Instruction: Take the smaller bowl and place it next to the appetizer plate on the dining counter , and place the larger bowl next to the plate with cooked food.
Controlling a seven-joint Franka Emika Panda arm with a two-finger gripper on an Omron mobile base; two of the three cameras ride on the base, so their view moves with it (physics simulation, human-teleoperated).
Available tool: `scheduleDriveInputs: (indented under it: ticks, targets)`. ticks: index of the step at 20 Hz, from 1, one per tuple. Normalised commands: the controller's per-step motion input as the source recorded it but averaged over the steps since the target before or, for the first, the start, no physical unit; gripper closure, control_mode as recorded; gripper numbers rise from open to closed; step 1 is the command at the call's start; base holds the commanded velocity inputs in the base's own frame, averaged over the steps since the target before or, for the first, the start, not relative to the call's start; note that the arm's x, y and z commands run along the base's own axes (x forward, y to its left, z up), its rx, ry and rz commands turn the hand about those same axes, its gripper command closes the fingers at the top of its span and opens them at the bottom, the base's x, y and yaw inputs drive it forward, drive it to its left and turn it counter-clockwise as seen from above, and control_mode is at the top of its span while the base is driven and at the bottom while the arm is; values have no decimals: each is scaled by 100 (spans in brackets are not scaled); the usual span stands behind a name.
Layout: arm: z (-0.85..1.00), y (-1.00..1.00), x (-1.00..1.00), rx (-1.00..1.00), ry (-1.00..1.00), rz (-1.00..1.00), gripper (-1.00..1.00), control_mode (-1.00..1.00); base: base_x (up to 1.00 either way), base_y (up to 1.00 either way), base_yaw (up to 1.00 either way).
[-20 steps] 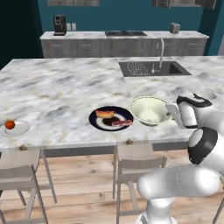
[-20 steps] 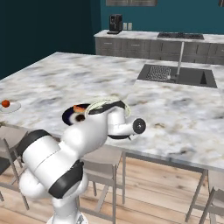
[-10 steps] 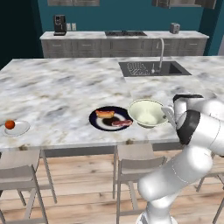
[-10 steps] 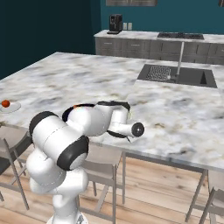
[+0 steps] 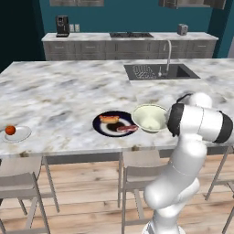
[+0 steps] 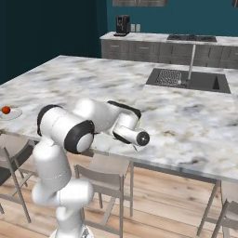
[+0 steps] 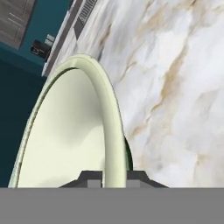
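Note:
The larger bowl [image 5: 148, 118], whitish with a green rim, is at the near edge of the dining counter [image 5: 68, 96], right beside the dark plate with cooked food [image 5: 103, 124]. In the hand view my gripper [image 7: 114, 177] is shut on the larger bowl [image 7: 70, 131], one fingertip on each side of its rim. My white forearm covers the hand in the left base view. The appetizer plate [image 5: 20, 135] with its red ball lies far left on the counter and appears again as the appetizer plate [image 6: 11, 114] in the right base view. The smaller bowl is out of view.
A sink [image 5: 160, 71] with a faucet [image 5: 167, 55] is set into the far right of the counter. Grey chairs [image 5: 137, 176] stand under the near edge. A back counter [image 5: 128, 43] holds a coffee machine [image 5: 62, 25].
The larger bowl has moved a little left and down, closer to the dark plate. My arm has folded its elbow across in front of the counter edge.

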Motion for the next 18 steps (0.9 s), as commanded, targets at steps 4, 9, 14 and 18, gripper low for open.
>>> scheduleDriveInputs:
  ticks: [4, 9, 14, 18]
  targets:
    - [-18, 0, 47, 1, 0, -4, 100, -100, 0, 0, 0]
    - [-15, 0, 26, 0, -1, -4, -100, -100, 0, 0, 0]
    - [22, 0, -9, 1, -7, 0, -100, -100, 0, 0, 0]
    - [97, -3, -4, 2, 2, 0, -100, -100, 0, 0, 0]
